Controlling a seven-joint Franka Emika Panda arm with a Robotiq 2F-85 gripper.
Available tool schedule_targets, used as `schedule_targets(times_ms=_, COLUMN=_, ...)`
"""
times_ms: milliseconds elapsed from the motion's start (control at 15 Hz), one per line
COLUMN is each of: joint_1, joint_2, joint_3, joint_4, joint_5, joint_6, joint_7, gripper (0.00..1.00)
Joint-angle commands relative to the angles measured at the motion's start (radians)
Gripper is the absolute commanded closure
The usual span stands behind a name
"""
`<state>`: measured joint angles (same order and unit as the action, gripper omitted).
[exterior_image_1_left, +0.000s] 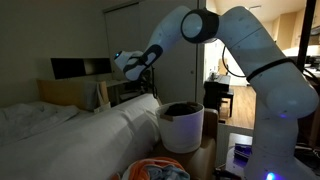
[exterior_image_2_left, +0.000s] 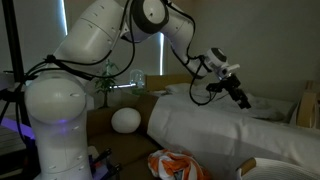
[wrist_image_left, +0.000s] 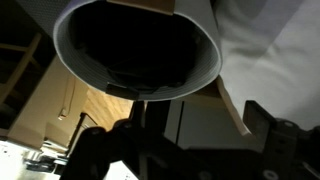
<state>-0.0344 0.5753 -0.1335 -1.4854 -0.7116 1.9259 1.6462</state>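
Open gripper (exterior_image_1_left: 127, 64) hangs above the bed (exterior_image_1_left: 90, 125), holding nothing.
Round ridged white bin (exterior_image_1_left: 182, 128), dark inside, stands just beside the soft rumpled bed, at the gripper's 4 o'clock, well apart from it.

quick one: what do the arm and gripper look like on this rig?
Arm: white, glossy, rounded links with dark bands at the joints. Black cables run by the base, and a small blue light glows low on it. Gripper: black, on a pale wrist block. No markings legible.
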Motion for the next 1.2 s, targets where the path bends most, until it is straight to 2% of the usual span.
schedule_targets(times_ms=0, joint_1=0.030, joint_2=-0.105, joint_3=-0.002, joint_4=-0.247, joint_5=-0.061, joint_6=0.208, joint_7=-0.029, gripper=0.00)
schedule_targets(times_ms=133, joint_1=0.049, joint_2=-0.122, joint_3=-0.001, joint_4=-0.316, joint_5=-0.097, joint_6=0.275, joint_7=-0.051, gripper=0.00)
schedule_targets(times_ms=200, joint_1=0.073, joint_2=-0.128, joint_3=-0.009, joint_4=-0.334, joint_5=-0.134, joint_6=0.260, joint_7=-0.061, gripper=0.00)
schedule_targets(times_ms=333, joint_1=0.119, joint_2=-0.150, joint_3=-0.031, joint_4=-0.372, joint_5=-0.257, joint_6=0.215, joint_7=-0.018, gripper=0.00)
schedule_targets(times_ms=400, joint_1=0.148, joint_2=-0.161, joint_3=-0.043, joint_4=-0.375, joint_5=-0.325, joint_6=0.164, joint_7=0.044, gripper=0.00)
schedule_targets(times_ms=600, joint_1=0.163, joint_2=-0.201, joint_3=-0.022, joint_4=-0.393, joint_5=-0.450, joint_6=0.050, joint_7=0.122, gripper=0.00)
schedule_targets(times_ms=867, joint_1=0.139, joint_2=-0.244, joint_3=0.024, joint_4=-0.391, joint_5=-0.482, joint_6=-0.053, joint_7=0.111, gripper=0.00)
schedule_targets(times_ms=1133, joint_1=0.128, joint_2=-0.265, joint_3=0.042, joint_4=-0.390, joint_5=-0.481, joint_6=-0.103, joint_7=0.117, gripper=0.00)
